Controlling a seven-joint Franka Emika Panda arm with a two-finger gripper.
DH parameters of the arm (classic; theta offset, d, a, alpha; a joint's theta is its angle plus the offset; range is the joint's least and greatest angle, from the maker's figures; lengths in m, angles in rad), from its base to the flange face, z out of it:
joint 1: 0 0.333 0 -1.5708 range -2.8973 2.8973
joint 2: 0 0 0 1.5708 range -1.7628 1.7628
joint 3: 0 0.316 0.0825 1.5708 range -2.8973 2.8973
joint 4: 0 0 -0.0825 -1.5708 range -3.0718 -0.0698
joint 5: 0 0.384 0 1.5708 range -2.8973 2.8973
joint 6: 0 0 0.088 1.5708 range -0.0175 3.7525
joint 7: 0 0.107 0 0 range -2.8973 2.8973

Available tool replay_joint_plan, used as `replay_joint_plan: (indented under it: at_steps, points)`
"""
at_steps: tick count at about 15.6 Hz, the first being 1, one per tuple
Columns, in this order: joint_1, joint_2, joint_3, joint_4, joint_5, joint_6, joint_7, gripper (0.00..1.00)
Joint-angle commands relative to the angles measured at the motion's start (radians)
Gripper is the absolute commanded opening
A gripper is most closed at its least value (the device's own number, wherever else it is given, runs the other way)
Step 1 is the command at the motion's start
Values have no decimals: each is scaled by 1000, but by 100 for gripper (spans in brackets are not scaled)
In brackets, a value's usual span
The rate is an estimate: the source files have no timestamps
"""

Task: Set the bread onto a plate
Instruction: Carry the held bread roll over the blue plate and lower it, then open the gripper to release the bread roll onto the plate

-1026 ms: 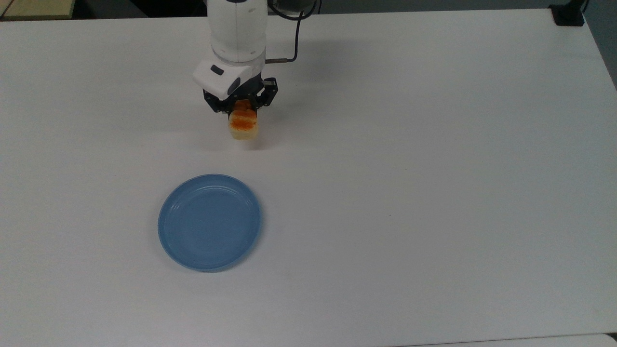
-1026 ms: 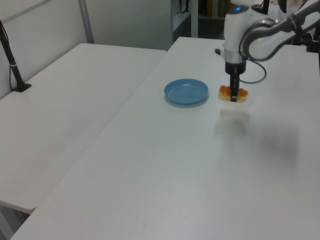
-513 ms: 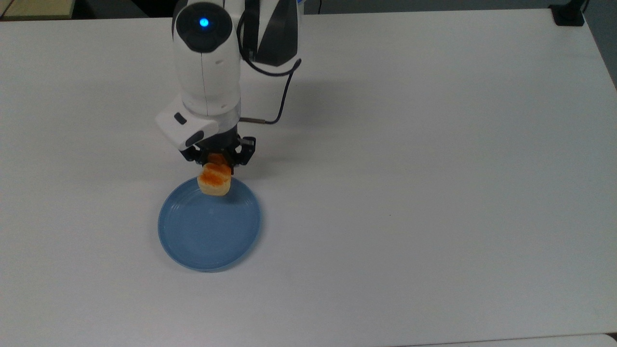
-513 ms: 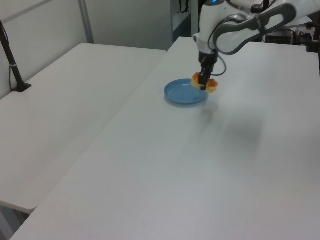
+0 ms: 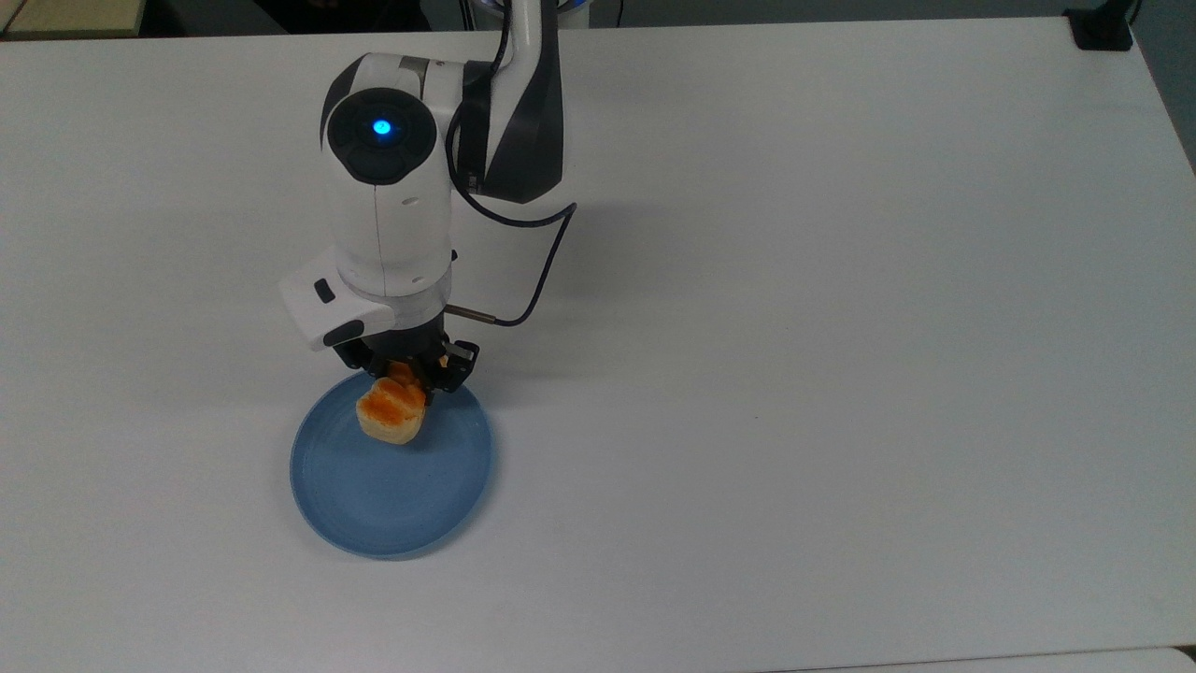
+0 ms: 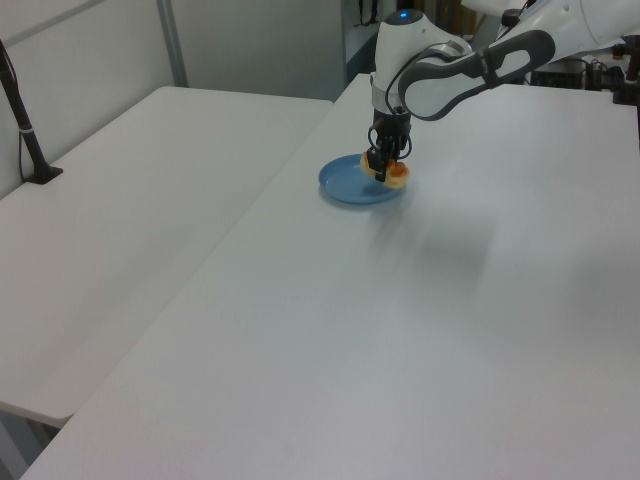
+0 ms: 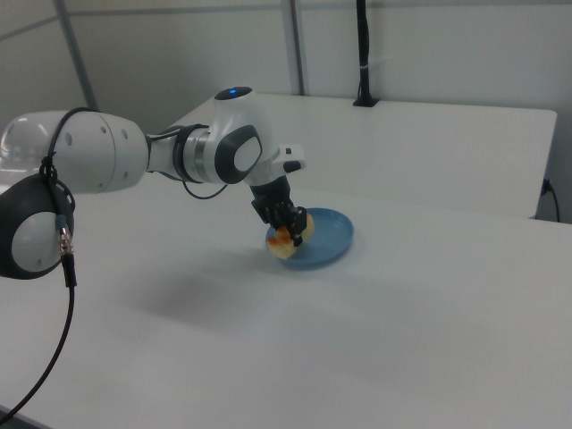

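One small, light bread [image 5: 392, 414] sits pinched across its middle in your end effector [image 5: 408, 377], over the plate [image 5: 391, 509] rim nearest the arm. It looks soft; squeeze gently, release low.

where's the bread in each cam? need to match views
Top view: the bread sits lower left of centre, over the plate's upper edge, under the hand.
Left view: upper middle, at the plate's right rim.
Right view: centre, at the plate's left rim.
Shared landmark: the round blue plate, with the hand shut on the bread above it.
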Motion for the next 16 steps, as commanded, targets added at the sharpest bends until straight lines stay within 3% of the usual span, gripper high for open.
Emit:
replay_joint_plan:
  at_steps: [1,10,13,16]
  points:
    - [-10,39,-4,78,20,-27,26,45]
    - [-39,6,-2,85,91,-46,26,45]
    - [-37,35,-5,127,146,-43,35,45]
    - [-36,88,-5,201,154,-37,124,45]
